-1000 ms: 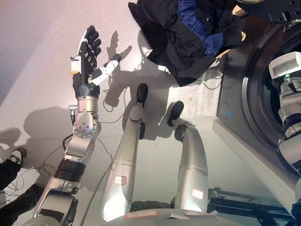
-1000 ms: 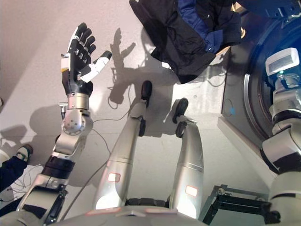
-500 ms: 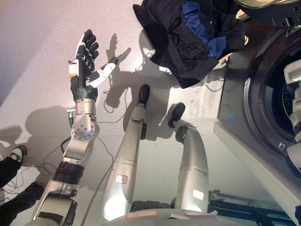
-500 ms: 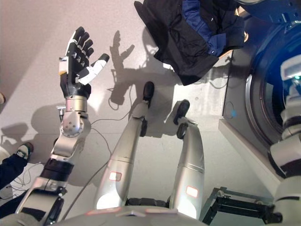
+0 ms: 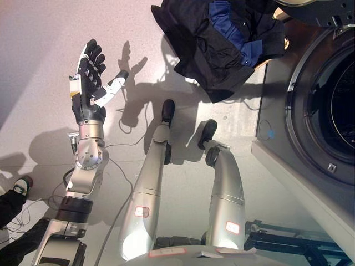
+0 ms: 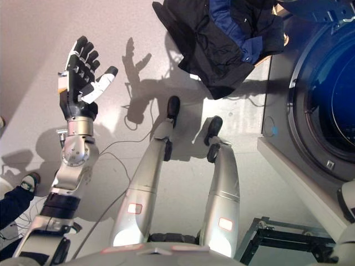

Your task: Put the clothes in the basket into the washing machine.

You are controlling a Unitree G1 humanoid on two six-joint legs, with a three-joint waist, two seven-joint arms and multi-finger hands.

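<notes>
- The left robot hand (image 5: 90,79) is raised over the pale floor (image 5: 44,33) on the left side of both views, fingers straight and spread, thumb angled out to the right, holding nothing.
- The right robot hand shows in neither view.
- The clothes (image 5: 222,39) lie in a dark heap at the top, right of centre: mostly black cloth with a blue garment (image 5: 236,30) folded in near the upper part.
- The heap hangs over and hides most of what carries it; only a small tan edge of the basket (image 5: 266,60) peeks out on its right side, just beside the washing machine.
- The washing machine (image 5: 272,116) fills the right side; its round opening (image 5: 333,105) is uncovered and the drum inside is dark.
- Whether any cloth lies inside the drum cannot be told.
- The left robot hand is well apart from the clothes, with bare floor between them.
- A person's shoe (image 5: 21,183) and dark trouser leg (image 5: 8,202) show at the lower left edge.
</notes>
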